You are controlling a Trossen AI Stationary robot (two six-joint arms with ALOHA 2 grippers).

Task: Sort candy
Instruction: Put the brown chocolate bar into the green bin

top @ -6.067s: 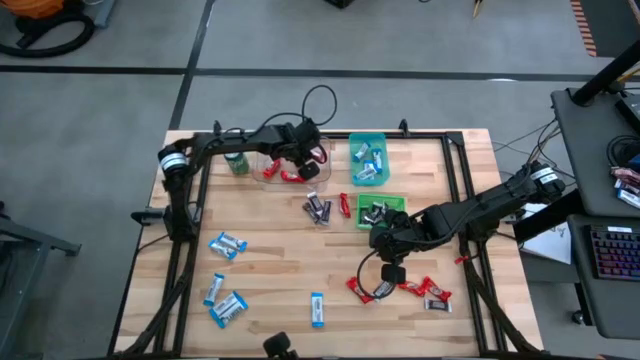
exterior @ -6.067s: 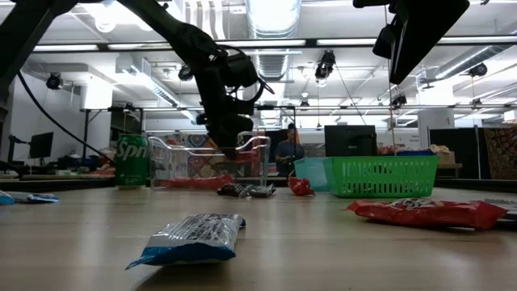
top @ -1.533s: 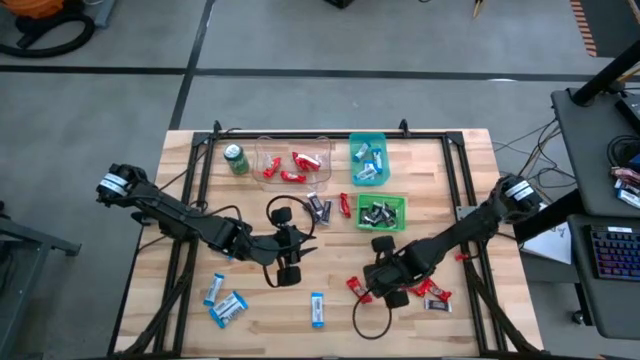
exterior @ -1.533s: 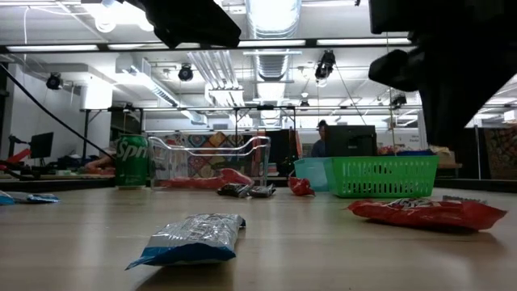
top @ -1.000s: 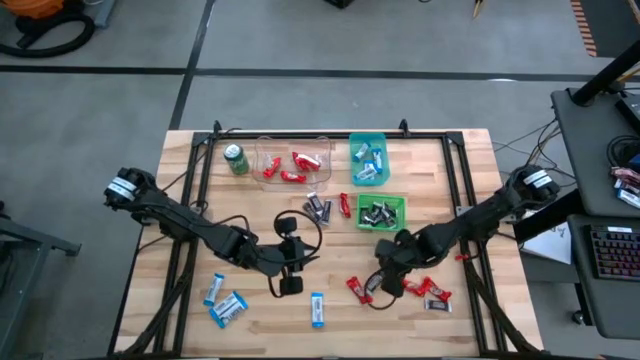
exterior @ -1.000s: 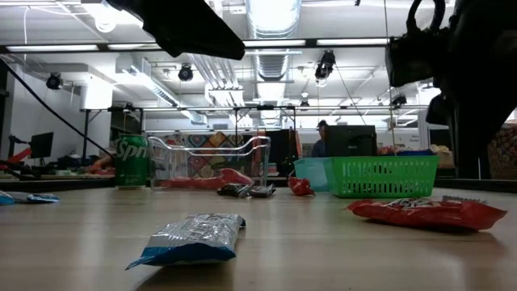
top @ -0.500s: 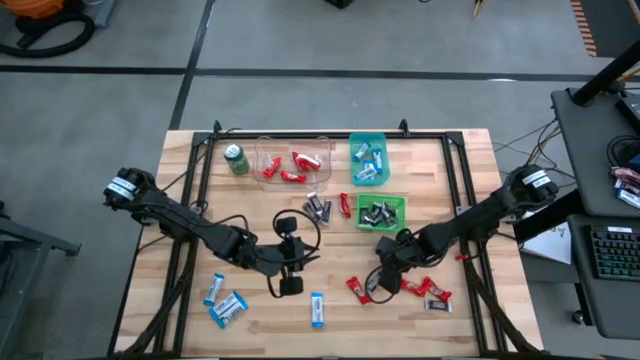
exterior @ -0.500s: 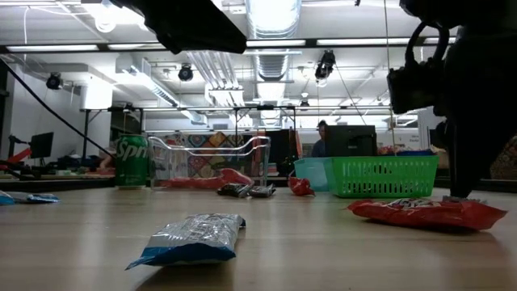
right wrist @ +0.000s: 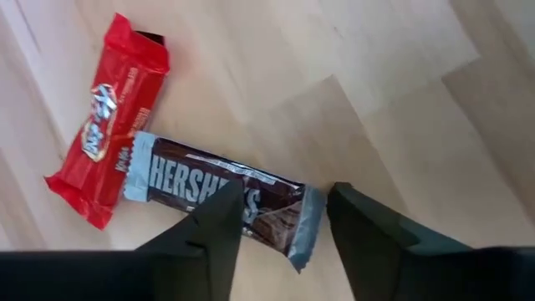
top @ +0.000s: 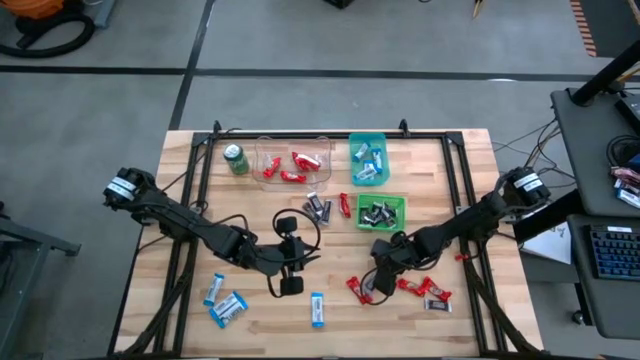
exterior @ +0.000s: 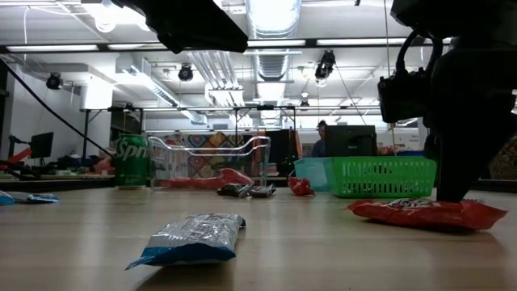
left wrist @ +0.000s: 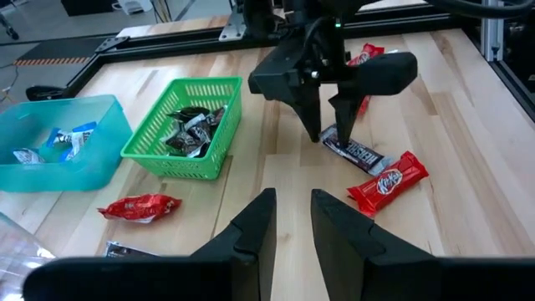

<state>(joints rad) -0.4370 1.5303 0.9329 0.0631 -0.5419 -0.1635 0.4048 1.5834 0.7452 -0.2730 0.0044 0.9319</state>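
Note:
A dark brown bar (right wrist: 201, 184) lies flat on the wooden table (top: 460, 170), beside a red bar (right wrist: 109, 150). My right gripper (right wrist: 286, 213) is open and low over this dark bar: one finger stands over its middle, the other past its silver end. In the high view my right gripper (top: 374, 288) is at the near right. My left gripper (left wrist: 291, 219) hovers at mid-table, narrowly open, with nothing between its fingers. It points toward my right gripper (left wrist: 328, 138). Loose light blue-and-white bars (top: 228, 245) lie at the near left. My right gripper comes at the dark bar from above, steeply slanted, with its fingers (left wrist: 341, 125) spread along the bar near its silver end (right wrist: 303, 230). The bar lies flat on the table. I cannot tell whether a fingertip touches it.
At the far edge stand a clear tray (top: 292, 165) of red bars, a teal bin (top: 367, 160) of blue ones, a green basket (top: 382, 212) of dark ones and a green can (top: 236, 158). More red bars (top: 420, 288) and dark bars (top: 318, 207) lie loose.
My right gripper has sunk toward the table, down onto the dark bar beside the red one. A red bar that was at my left gripper now lies in the clear tray. None of the loose candy has moved.

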